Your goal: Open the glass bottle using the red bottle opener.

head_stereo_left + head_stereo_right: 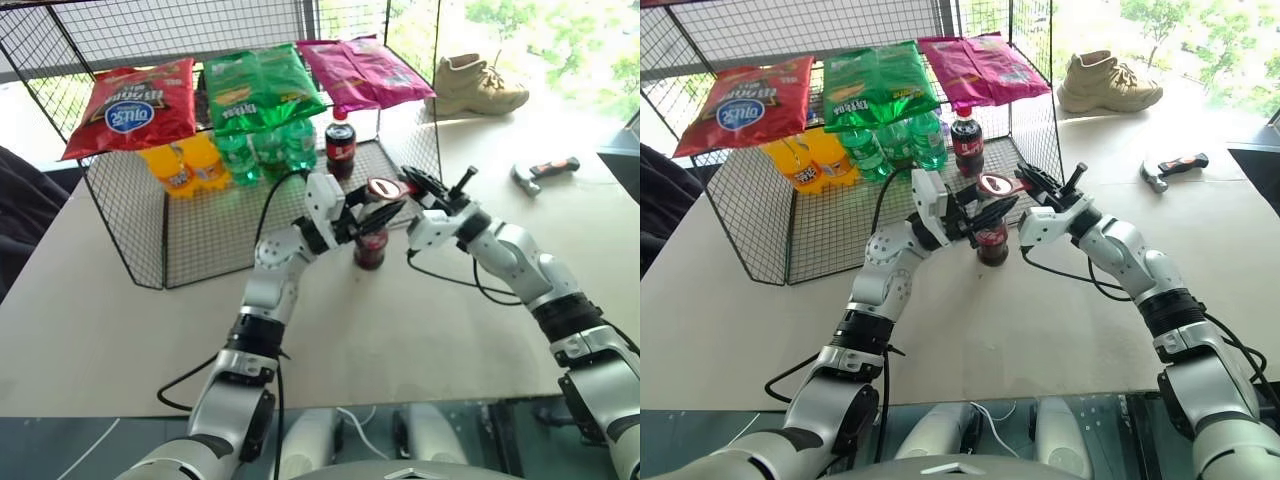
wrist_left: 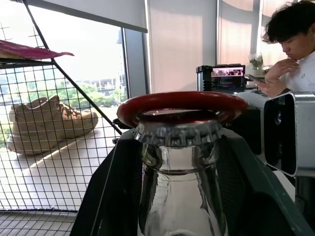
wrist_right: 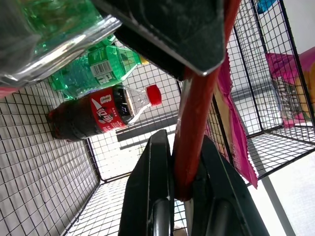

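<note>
Pale tabletop (image 1: 120,330) carries our wire rack (image 1: 200,225) at eleven o'clock; the glass bottle (image 1: 370,247) stands upright just beside the rack's front edge. Our left fingers (image 1: 365,222) flank its neck, though we cannot tell whether they grip. Our right fingers (image 3: 162,196) clamp the red bottle opener (image 1: 385,188), its ring over the cap.

The glass bottle (image 1: 370,246) stands upright on the table just in front of the wire rack (image 1: 150,240), dark drink inside, its crimped metal cap (image 2: 178,132) still on. The red bottle opener (image 1: 385,189) lies level, its oval ring resting over the cap.
</note>
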Robot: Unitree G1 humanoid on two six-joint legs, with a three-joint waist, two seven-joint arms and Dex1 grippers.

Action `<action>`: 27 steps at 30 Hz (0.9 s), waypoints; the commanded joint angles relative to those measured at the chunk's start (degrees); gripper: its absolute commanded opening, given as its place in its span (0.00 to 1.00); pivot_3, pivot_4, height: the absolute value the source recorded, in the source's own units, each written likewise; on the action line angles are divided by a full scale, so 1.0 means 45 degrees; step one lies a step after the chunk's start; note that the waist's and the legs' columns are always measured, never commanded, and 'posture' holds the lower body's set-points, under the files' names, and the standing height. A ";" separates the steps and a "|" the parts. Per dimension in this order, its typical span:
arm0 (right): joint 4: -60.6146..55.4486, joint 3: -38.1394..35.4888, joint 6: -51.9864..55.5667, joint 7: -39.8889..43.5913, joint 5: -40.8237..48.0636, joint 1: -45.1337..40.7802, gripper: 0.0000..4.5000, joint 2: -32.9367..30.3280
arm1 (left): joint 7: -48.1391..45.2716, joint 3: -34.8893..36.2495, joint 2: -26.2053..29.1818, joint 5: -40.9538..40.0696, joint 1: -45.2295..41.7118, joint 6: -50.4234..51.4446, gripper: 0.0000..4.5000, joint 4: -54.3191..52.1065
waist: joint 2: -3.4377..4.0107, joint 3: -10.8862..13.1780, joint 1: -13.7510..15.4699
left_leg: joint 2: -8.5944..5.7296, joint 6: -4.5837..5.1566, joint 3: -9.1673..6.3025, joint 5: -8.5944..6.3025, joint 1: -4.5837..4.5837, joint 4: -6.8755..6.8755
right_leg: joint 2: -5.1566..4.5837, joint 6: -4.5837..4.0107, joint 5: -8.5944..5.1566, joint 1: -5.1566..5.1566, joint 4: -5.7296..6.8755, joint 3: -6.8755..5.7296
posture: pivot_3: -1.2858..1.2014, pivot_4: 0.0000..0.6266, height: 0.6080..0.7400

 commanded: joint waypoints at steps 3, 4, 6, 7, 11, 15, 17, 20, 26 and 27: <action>-0.0032 0.0318 -0.0139 0.0129 -0.0182 0.0004 0.00 0.0057 | -0.0001 -0.0300 0.0056 0.0291 0.0072 0.0047 0.32 0.0000 | 0.0000 -0.0001 -0.0003 | 0.0000 0.0000 0.0005 0.0000 0.0010 0.0001 | 0.0001 0.0000 0.0000 0.0006 0.0006 0.0005 | 0.52 0.24 1.00; -0.0034 0.0320 -0.0137 0.0130 -0.0177 0.0005 0.00 0.0063 | 0.0011 -0.0308 0.0063 0.0302 0.0081 0.0048 0.32 0.0002 | 0.0000 -0.0001 -0.0004 | 0.0000 0.0000 0.0006 0.0000 0.0012 0.0001 | 0.0001 0.0000 0.0000 0.0006 0.0008 0.0007 | 0.52 0.24 1.00; -0.0023 0.0322 -0.0133 0.0131 -0.0168 -0.0009 0.00 0.0082 | 0.0028 -0.0333 0.0083 0.0344 0.0093 0.0052 0.31 0.0022 | 0.0000 -0.0001 -0.0003 | 0.0000 0.0000 0.0006 0.0000 0.0013 0.0001 | 0.0002 0.0000 0.0000 0.0006 0.0009 0.0008 | 0.52 0.24 1.00; -0.0011 0.0323 -0.0133 0.0130 -0.0165 -0.0022 0.00 0.0091 | 0.0030 -0.0349 0.0096 0.0369 0.0098 0.0061 0.31 0.0040 | 0.0000 -0.0001 -0.0004 | 0.0001 0.0000 0.0007 0.0000 0.0013 0.0001 | 0.0001 0.0000 0.0000 0.0006 0.0010 0.0009 | 0.52 0.24 1.00; 0.0024 0.0314 -0.0129 0.0106 -0.0158 -0.0039 0.00 0.0120 | 0.0079 -0.0434 0.0174 0.0514 0.0150 0.0147 0.31 0.0127 | -0.0001 -0.0001 -0.0005 | 0.0001 0.0000 0.0010 0.0000 0.0016 0.0001 | 0.0002 0.0000 0.0000 0.0006 0.0012 0.0012 | 0.52 0.24 1.00; 0.0042 0.0308 -0.0119 0.0100 -0.0151 -0.0046 0.00 0.0148 | 0.0104 -0.0447 0.0242 0.0521 0.0179 0.0259 0.31 0.0202 | -0.0001 -0.0003 -0.0007 | 0.0001 0.0000 0.0013 0.0000 0.0026 0.0001 | 0.0003 0.0000 -0.0001 0.0012 0.0016 0.0016 | 0.52 0.24 1.00; 0.0057 0.0305 -0.0119 0.0096 -0.0147 -0.0050 0.00 0.0154 | 0.0191 -0.0409 0.0235 0.0510 0.0167 0.0228 0.31 0.0217 | -0.0001 -0.0004 -0.0007 | 0.0001 0.0000 0.0015 0.0000 0.0031 0.0001 | 0.0003 0.0000 0.0000 0.0015 0.0019 0.0018 | 0.52 0.24 1.00; 0.0068 0.0302 -0.0121 0.0094 -0.0139 -0.0048 0.00 0.0153 | 0.0298 -0.0363 0.0219 0.0505 0.0096 0.0181 0.58 0.0251 | -0.0001 -0.0004 -0.0009 | 0.0001 0.0000 0.0017 0.0000 0.0035 0.0001 | 0.0004 0.0000 -0.0001 0.0015 0.0024 0.0020 | 0.52 0.24 1.00; 0.0092 0.0294 -0.0147 0.0110 -0.0138 -0.0051 0.00 0.0156 | 0.0342 -0.0230 0.0052 0.0401 -0.0037 -0.0039 0.97 0.0219 | -0.0004 0.0000 -0.0008 | 0.0001 0.0000 0.0017 0.0000 -0.0005 -0.0003 | 0.0004 0.0000 -0.0001 -0.0025 0.0018 0.0023 | 0.52 0.24 1.00; 0.0104 0.0297 -0.0155 0.0105 -0.0140 -0.0056 0.00 0.0154 | 0.0360 -0.0194 0.0045 0.0379 -0.0068 -0.0041 0.97 0.0206 | -0.0005 0.0000 -0.0008 | 0.0002 0.0000 0.0017 0.0000 -0.0006 -0.0003 | 0.0003 -0.0001 -0.0001 -0.0025 0.0017 0.0022 | 0.52 0.24 1.00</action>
